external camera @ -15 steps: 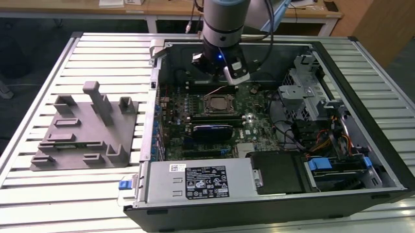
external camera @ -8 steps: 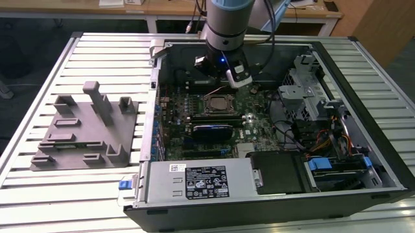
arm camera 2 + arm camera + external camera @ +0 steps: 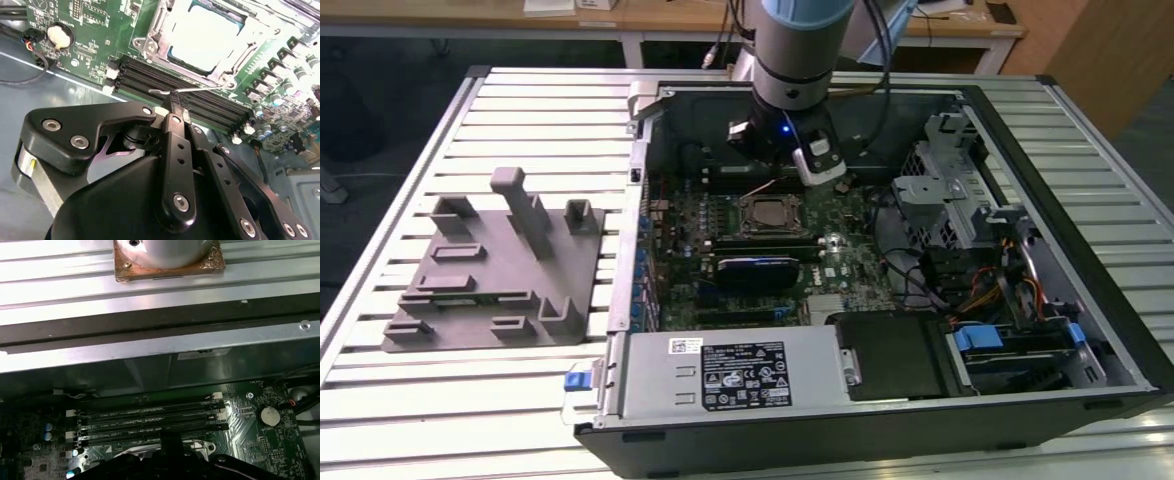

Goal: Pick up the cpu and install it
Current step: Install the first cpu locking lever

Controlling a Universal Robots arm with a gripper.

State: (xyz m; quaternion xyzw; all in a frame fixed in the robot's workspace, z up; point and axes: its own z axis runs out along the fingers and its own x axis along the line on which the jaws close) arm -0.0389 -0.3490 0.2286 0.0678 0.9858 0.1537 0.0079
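**Operator:** Where is the cpu, and how far along is the task?

**Technician:** Look at the exterior view. The cpu (image 3: 762, 213) sits in the socket (image 3: 790, 228) at the middle of the motherboard (image 3: 847, 262), inside the open computer case (image 3: 1107, 330) on the counter (image 3: 440, 420). In the second wrist view you see its silvery top plate (image 3: 202, 36) framed by the socket's metal load frame (image 3: 150, 42). Judge the pick-up and placement as done. The thin wire lever (image 3: 192, 90) lies just beside the socket, toward the memory slots (image 3: 200, 107); you cannot tell whether it is latched, so treat the locking step as unconfirmed.

**Operator:** What is the arm's pose?

**Technician:** The arm (image 3: 790, 50) comes down nearly vertical into the case. In the exterior view the pincer (image 3: 817, 172) hangs at about 1 o'clock from the cpu, near it and above the board. In the second wrist view the pincer (image 3: 174, 104) has its fingers drawn together, the tip close against the wire lever. You cannot tell whether the tip touches the lever, but it does not clamp it; nothing shows between the fingers.

**Operator:** What else is on the counter?

**Technician:** The grey plastic fixture (image 3: 494, 270) with upright posts stands at 9 o'clock from the case, well apart from the pincer. No chip shows on it.
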